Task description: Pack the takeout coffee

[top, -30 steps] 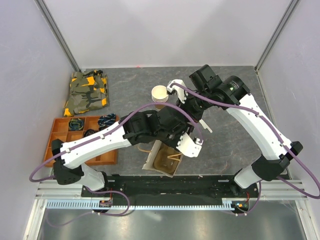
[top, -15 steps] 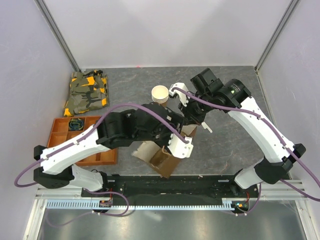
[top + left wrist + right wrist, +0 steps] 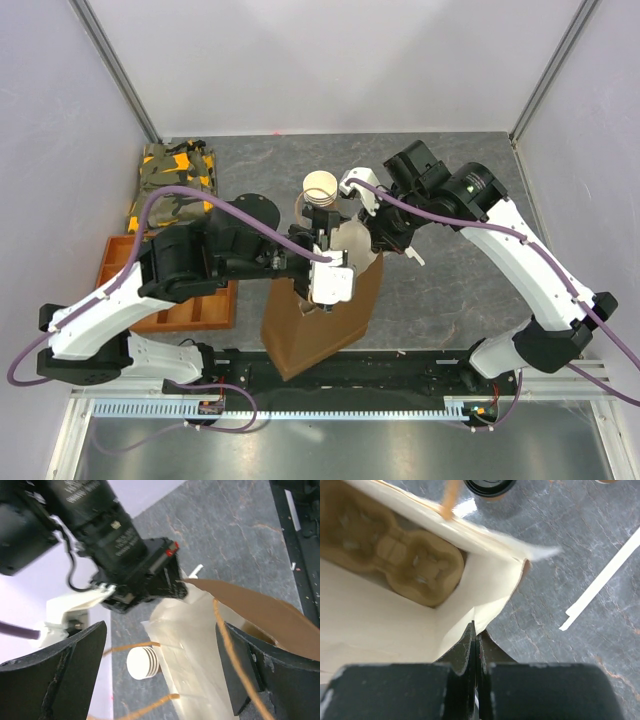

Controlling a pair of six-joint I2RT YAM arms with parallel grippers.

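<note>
Standing upright mid-frame, the brown paper bag [image 3: 318, 325] is pinched at its rim by the right gripper [image 3: 476, 647] — fingers pressed together. The left gripper [image 3: 160, 650] hangs spread wide above it. The takeout coffee [image 3: 489, 485] — only its black lid shows — sits just outside the bag, at the right wrist view's top edge.

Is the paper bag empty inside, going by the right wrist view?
No, a brown pulp cup carrier lies at the bottom of the paper bag.

The takeout coffee [image 3: 489, 485] is black-lidded, the bag [image 3: 305, 340] brown.
</note>
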